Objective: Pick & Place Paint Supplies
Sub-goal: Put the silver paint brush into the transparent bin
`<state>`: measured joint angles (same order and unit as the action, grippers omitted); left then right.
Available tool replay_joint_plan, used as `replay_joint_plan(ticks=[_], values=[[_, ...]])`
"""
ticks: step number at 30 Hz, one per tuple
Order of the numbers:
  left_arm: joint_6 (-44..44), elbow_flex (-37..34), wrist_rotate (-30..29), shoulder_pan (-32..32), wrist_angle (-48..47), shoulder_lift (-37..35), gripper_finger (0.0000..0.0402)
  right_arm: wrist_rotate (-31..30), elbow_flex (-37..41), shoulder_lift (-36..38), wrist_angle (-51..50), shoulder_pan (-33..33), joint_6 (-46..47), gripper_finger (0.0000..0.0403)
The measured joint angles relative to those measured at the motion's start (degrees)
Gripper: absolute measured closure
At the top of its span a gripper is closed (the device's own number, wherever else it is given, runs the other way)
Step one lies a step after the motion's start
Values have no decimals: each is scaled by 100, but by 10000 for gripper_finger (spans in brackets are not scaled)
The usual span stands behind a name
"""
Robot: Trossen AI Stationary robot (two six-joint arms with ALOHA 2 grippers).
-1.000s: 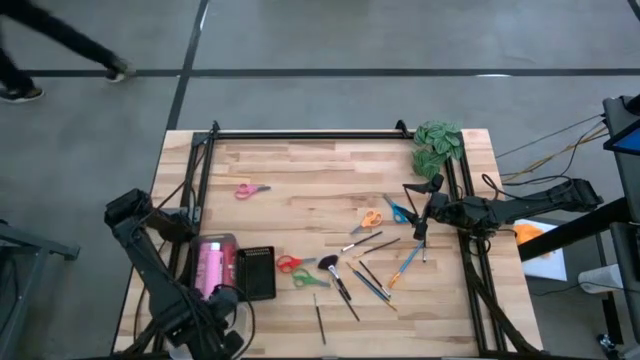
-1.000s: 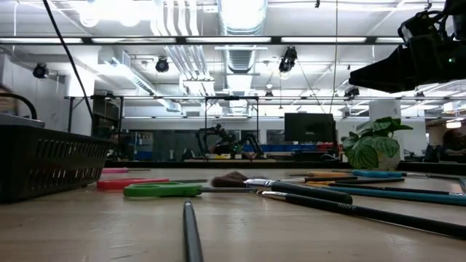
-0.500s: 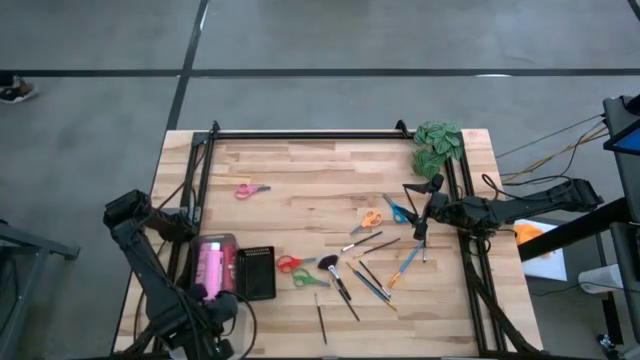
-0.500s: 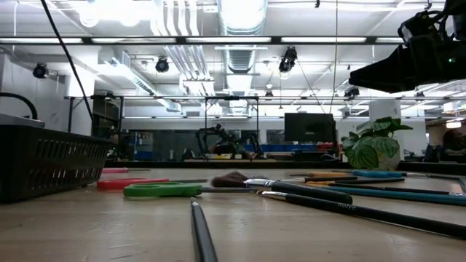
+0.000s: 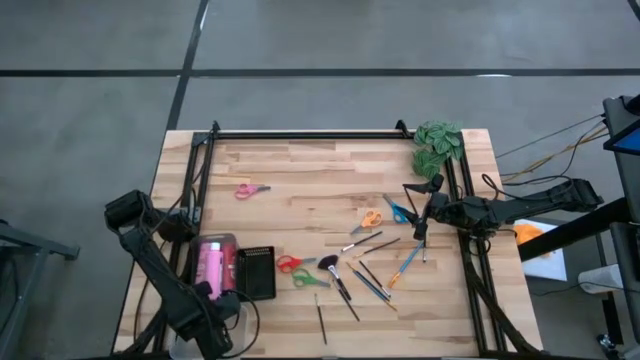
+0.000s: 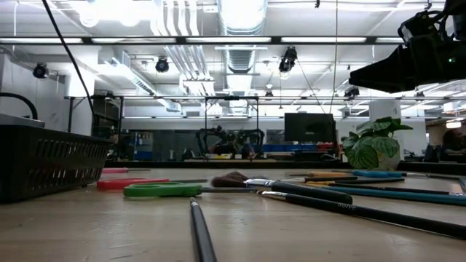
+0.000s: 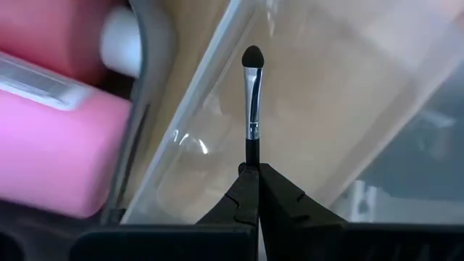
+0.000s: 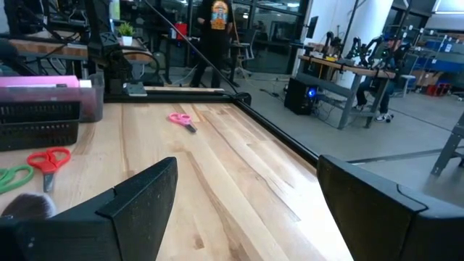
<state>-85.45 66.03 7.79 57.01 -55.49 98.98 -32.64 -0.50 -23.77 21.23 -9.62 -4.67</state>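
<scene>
Left gripper point(image 7: 251, 190) is pinched tight on a thin brush point(image 7: 251, 101), and I see it over a clear container point(image 7: 304, 109) just beside the pink bottle point(image 5: 211, 263), at the table's point(image 5: 310, 165) near left corner. Right gripper point(image 5: 428, 205) hangs wide open and empty, well apart from that bottle. Next to the bottle sits my black basket point(image 5: 255, 273); farther off lie red scissors point(image 5: 289, 263), green scissors point(image 5: 308, 278) and loose brushes point(image 5: 372, 280).

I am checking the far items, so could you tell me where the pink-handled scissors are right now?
In the high view, the pink-handled scissors lie alone on the table's far left part, well apart from the brush cluster and beyond the black basket.
</scene>
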Motion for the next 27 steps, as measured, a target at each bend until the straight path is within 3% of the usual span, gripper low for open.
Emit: replay_joint_plan(ticks=[9,21,27], values=[[0,-645,363,0,1030,0,399,0,1,0,0,1,0,74],[-3,-641,338,0,1025,-15,398,1,1,0,0,1,3,74],[-4,-641,273,0,1011,-15,361,2,1,0,-2,1,2,74]])
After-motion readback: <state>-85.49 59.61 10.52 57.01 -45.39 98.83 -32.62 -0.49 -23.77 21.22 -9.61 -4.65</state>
